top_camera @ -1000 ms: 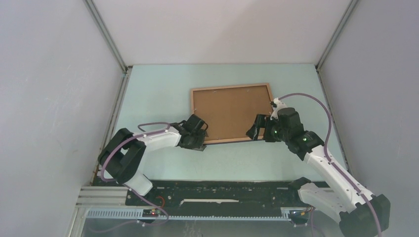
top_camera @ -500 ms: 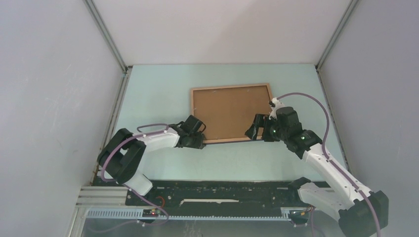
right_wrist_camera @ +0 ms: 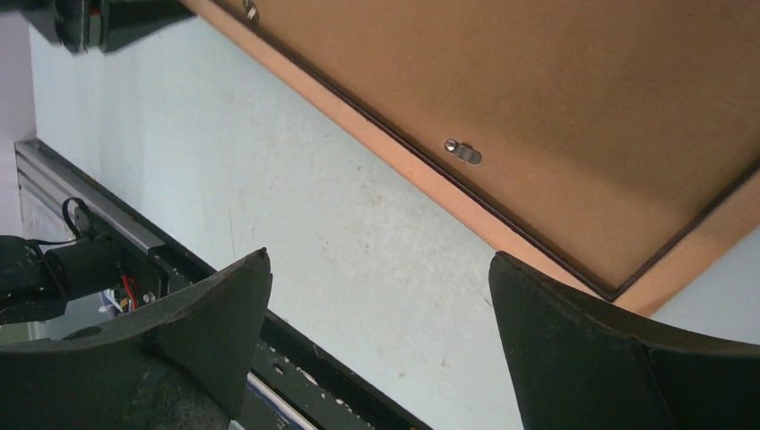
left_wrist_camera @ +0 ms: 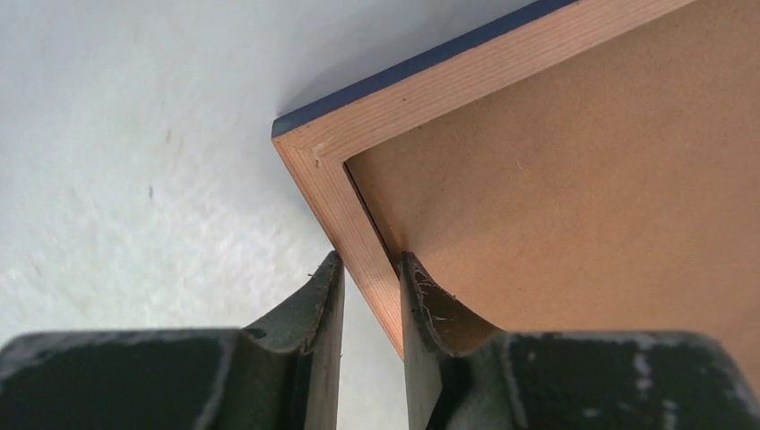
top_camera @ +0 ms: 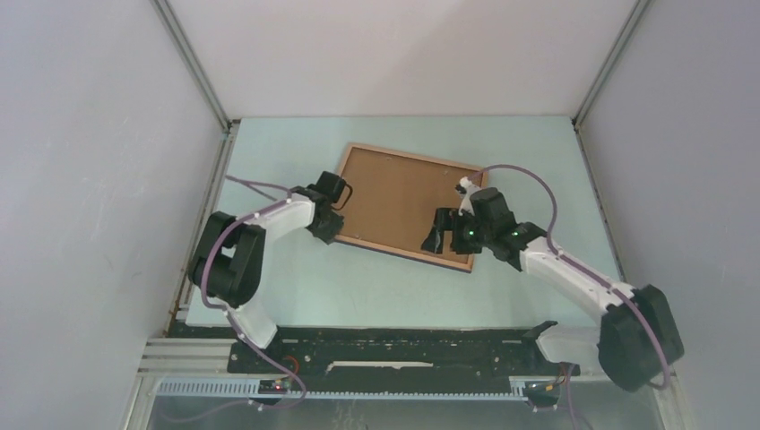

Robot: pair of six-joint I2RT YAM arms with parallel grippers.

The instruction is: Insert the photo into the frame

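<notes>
The frame [top_camera: 394, 251] lies mid-table with its light wood face up, turned at an angle. A plain brown backing board [top_camera: 403, 202] fills it. The photo is not visible in any view. My left gripper [top_camera: 327, 226] is shut on the frame's left rail [left_wrist_camera: 358, 215] close to a corner. One finger is outside the rail and one is on the backing board [left_wrist_camera: 582, 197]. My right gripper [top_camera: 436, 240] is open and empty, over the frame's near rail [right_wrist_camera: 421, 179], close to its right corner. The backing board [right_wrist_camera: 538, 90] fills the top of the right wrist view.
A small metal turn tab [right_wrist_camera: 464, 152] sits on the backing board by the near rail. The pale green table [top_camera: 269, 161] is walled by grey panels left, right and behind. The black base rail [top_camera: 403, 345] runs along the near edge.
The frame has turned clockwise; its left corner moved back and left with my left gripper now shut on it. My right gripper moved left and stayed open.
</notes>
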